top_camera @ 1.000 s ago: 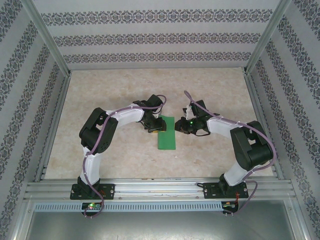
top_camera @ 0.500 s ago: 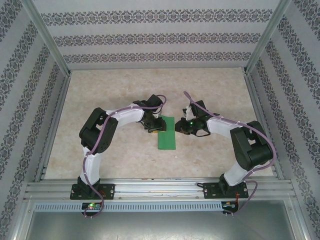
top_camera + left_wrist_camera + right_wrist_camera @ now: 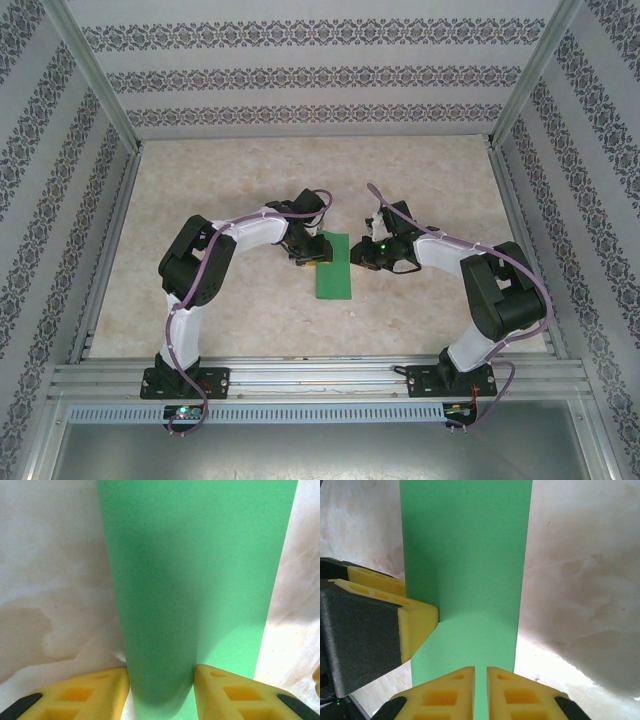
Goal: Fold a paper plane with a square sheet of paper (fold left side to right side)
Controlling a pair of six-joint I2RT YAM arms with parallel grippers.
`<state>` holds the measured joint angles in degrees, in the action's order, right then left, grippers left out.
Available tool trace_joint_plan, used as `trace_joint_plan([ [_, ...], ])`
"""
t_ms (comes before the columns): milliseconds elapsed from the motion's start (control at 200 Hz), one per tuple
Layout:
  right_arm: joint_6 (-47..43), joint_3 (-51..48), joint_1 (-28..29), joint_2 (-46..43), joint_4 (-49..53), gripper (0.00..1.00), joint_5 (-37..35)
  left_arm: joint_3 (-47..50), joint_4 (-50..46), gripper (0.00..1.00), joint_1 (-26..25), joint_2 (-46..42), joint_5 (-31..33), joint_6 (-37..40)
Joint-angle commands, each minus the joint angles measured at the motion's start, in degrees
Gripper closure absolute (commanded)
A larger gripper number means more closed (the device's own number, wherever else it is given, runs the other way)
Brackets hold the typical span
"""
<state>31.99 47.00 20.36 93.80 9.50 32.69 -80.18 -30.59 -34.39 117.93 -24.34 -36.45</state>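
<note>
The square sheet of paper (image 3: pixel 333 268) lies on the table as a narrow bright green rectangle, doubled over, between the two arms. My left gripper (image 3: pixel 312 252) is at its left long edge. In the left wrist view its yellow fingers (image 3: pixel 95 690) stand apart above the paper (image 3: pixel 200 555), one by the paper's edge and one over it. My right gripper (image 3: pixel 362 255) is at the right long edge. Seen from the right wrist, this gripper (image 3: pixel 481 672) is shut to a thin slit over the paper (image 3: pixel 465 555), with the left gripper's finger (image 3: pixel 415 620) opposite.
The beige marbled tabletop (image 3: pixel 230 180) stretches behind and to both sides of the paper. Aluminium frame rails (image 3: pixel 320 380) run along the near edge and up the corners. Patterned walls (image 3: pixel 320 80) close in the back and sides.
</note>
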Motion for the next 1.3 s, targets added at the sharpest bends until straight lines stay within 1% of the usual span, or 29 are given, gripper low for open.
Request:
trace_joint_plan([
  [0,-1.0,1.8,0.1,0.8,0.7,0.86,2.0,2.5,1.1,0.57,-1.1,7.4,-0.5,-0.6],
  [320,-0.3,2.6,1.0,2.2,0.2,0.87,1.9,2.5,1.1,0.57,-1.0,7.6,-0.7,-0.6],
  [455,-0.1,3.4,1.6,4.0,0.2,0.91,3.2,2.7,1.1,0.57,-1.0,7.7,-0.8,-0.6],
  [744,0.2,4.6,2.8,6.5,-0.4,0.95,4.0,2.7,0.9,0.57,-1.0,7.8,-0.7,-0.5],
  [1114,0.2,4.3,3.0,9.9,0.5,0.97,3.6,2.6,0.5,0.58,-0.9,7.8,-0.5,-0.2],
  [1294,-0.4,4.3,3.1,11.1,1.9,0.98,2.1,2.8,0.6,0.58,-1.0,7.4,-0.3,-0.2],
])
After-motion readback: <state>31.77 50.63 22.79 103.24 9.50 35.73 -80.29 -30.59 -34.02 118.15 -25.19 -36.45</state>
